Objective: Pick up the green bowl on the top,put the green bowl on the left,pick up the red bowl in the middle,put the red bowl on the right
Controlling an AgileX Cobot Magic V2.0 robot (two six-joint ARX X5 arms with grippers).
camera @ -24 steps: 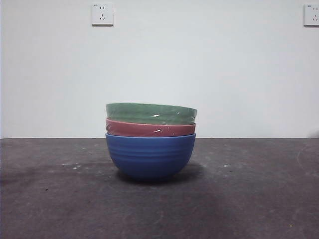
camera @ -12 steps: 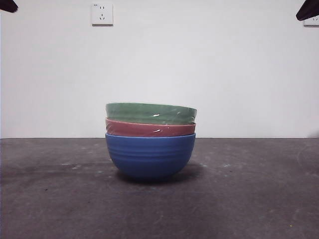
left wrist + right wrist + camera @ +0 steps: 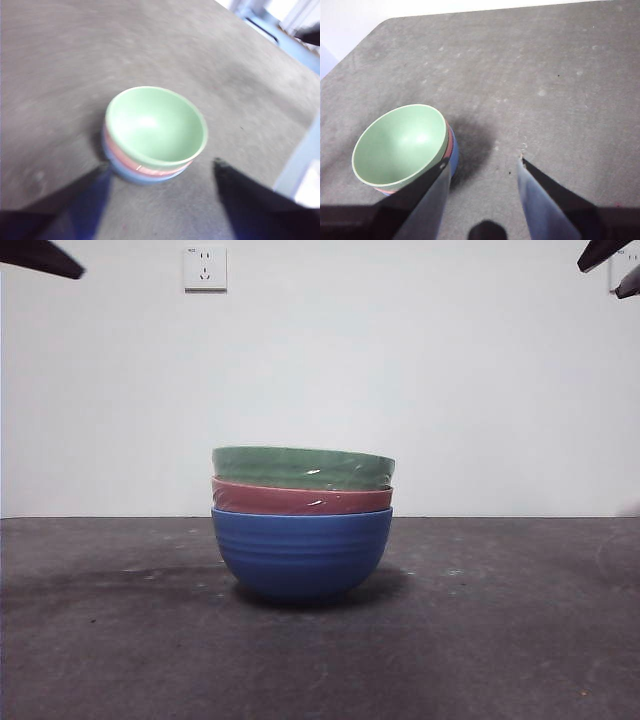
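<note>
a: both grippers hang above the table with nothing in them. left gripper [image 3: 162,167] has its jaws spread wide, the stack of bowls showing between them from above; that picture is blurred. right gripper [image 3: 482,162] is only part open, with the stack off beside one jaw rather than between the two.

b: and the green bowl [image 3: 303,467]?

a: on top of the stack, near the middle of the table, nested in the red bowl [image 3: 301,498]. only a band of the red one shows below the green rim. the red bowl sits in turn inside the blue bowl [image 3: 301,550], which rests on the dark grey table [image 3: 500,640].

b: is the stack straight?

a: the green one looks slightly tilted, its rim a touch lower on one side. all three are upright, mouths up, the green one empty inside.

b: what of the arms in the front view?

a: only black tips at the two top corners, well above the bowls. a white wall stands behind, with a socket [image 3: 205,268] high up.
</note>
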